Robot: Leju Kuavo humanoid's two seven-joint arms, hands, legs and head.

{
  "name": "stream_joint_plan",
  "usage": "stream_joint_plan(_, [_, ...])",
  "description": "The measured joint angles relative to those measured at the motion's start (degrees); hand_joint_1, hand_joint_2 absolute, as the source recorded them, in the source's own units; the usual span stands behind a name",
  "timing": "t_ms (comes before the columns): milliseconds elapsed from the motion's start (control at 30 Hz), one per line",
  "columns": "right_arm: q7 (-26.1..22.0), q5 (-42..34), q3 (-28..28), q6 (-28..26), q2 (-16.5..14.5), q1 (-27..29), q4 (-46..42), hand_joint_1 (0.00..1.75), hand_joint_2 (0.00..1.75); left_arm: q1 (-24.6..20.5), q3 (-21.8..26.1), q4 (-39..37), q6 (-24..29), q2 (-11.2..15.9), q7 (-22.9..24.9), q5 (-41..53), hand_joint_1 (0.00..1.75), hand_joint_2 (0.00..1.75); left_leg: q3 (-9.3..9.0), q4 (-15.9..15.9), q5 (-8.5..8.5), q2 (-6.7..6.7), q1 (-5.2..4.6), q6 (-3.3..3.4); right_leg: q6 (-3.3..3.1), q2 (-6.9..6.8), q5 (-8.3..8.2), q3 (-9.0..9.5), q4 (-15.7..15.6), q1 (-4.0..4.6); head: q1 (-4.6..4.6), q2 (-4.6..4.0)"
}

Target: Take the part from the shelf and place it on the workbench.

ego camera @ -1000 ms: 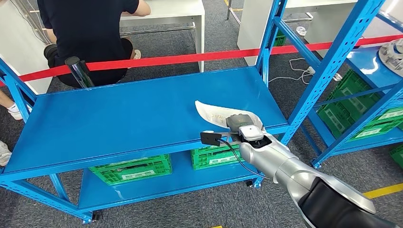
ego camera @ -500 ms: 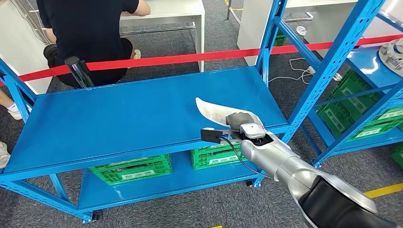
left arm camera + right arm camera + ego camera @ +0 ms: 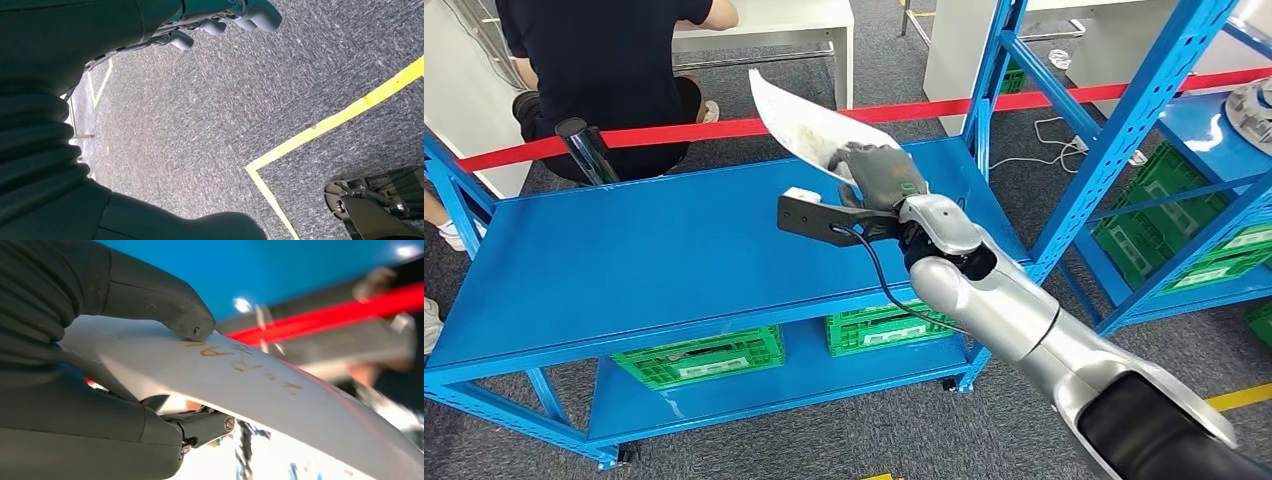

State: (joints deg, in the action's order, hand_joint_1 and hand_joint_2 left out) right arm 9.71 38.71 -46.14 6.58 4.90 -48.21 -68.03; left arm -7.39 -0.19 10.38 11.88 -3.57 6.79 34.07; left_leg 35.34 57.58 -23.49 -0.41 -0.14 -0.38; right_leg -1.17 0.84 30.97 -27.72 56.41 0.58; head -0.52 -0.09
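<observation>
A white, curved, blade-shaped part [image 3: 809, 125] with orange writing on it is held up in the air above the blue shelf. My right hand [image 3: 879, 175] grips its near end. Up close in the right wrist view, the thumb presses on the part [image 3: 280, 390] from one side and darker fingers [image 3: 200, 425] lie against the other side. My left hand [image 3: 220, 20] hangs beside my body over the grey carpet with its fingers loosely curled and nothing in it.
A red barrier tape [image 3: 724, 128] runs behind the blue shelf, and a person in black [image 3: 609, 60] sits beyond it. Another blue shelf unit [image 3: 1214, 140] stands at the right with a metal part [image 3: 1252, 112] on it. Green crates [image 3: 704, 355] sit under the shelf's top board.
My right hand has lifted the white part off the near edge of the shelf's top board and swung it up and to the left. The part now points up and away.
</observation>
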Motion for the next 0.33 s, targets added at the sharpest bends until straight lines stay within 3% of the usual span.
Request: stream_joint_plan(333, [0.91,2.21,0.59,-0.1,0.13,0.6,-13.77,1.75,1.75,0.27,0.03,0.0,0.0,0.01,-0.62,0.37,0.0,1.75,0.0,-0.02,-0.04,-0.02,0.01,0.01,-0.07,-0.01,0.06,0.0,0.0,0.01,0.01,0.0])
